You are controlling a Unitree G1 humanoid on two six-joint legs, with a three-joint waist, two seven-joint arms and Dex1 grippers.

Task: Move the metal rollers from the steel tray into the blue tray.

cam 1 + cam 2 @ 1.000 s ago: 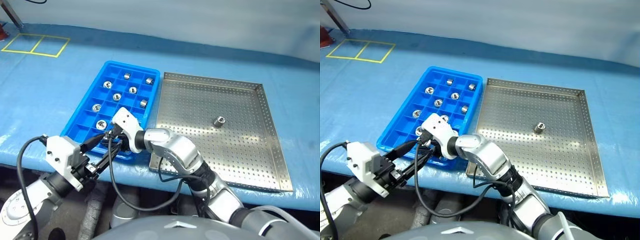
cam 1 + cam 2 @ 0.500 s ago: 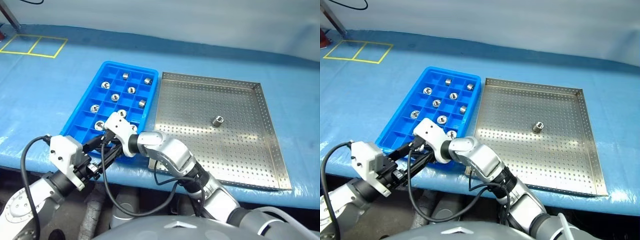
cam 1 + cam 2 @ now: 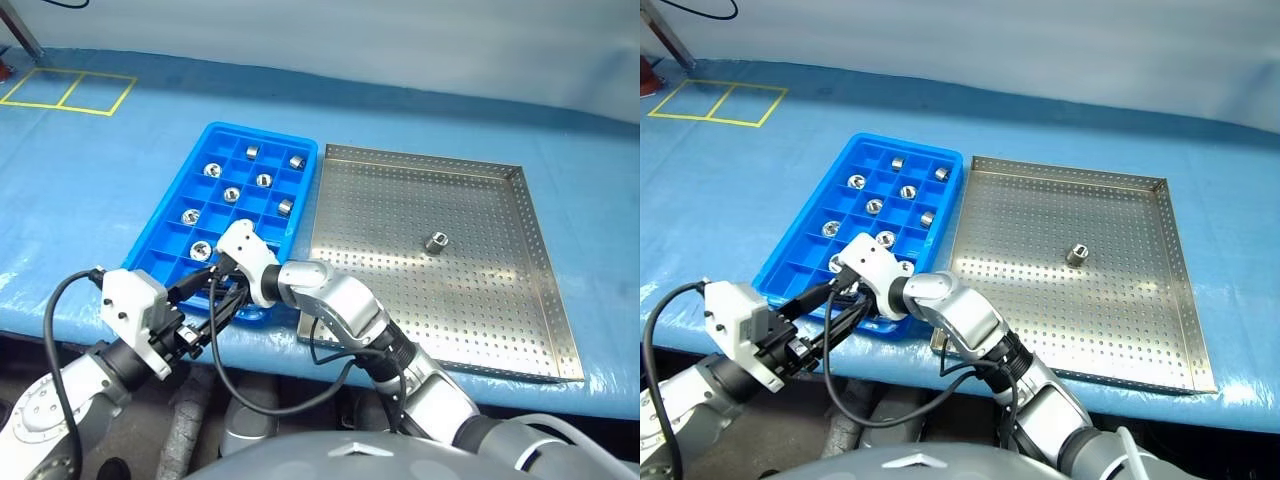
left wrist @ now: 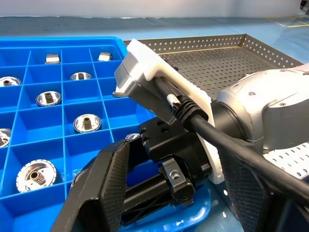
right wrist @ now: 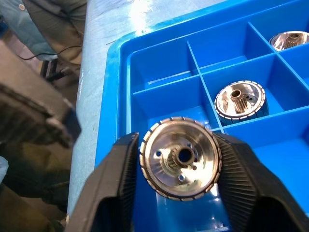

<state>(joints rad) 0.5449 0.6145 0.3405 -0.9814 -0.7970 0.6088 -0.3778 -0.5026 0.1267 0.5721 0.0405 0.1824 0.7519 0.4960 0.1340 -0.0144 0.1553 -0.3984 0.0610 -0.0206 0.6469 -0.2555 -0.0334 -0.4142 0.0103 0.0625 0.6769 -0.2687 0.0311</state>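
While a metal roller [image 5: 180, 164] sits between my right gripper's [image 5: 179, 193] fingers over a near-corner cell of the blue tray [image 3: 170, 230], I see one roller [image 3: 437, 240] alone on the steel tray [image 3: 520, 300], open floor all round. My left gripper [image 4: 171, 193] stands part open and empty, just beside the blue tray's near rim.

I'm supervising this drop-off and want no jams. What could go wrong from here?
The roller sits between the right tool fingers above a near compartment of the blue tray; it might land tilted on a divider. The left tool hangs close beside the right wrist, so they may bump.
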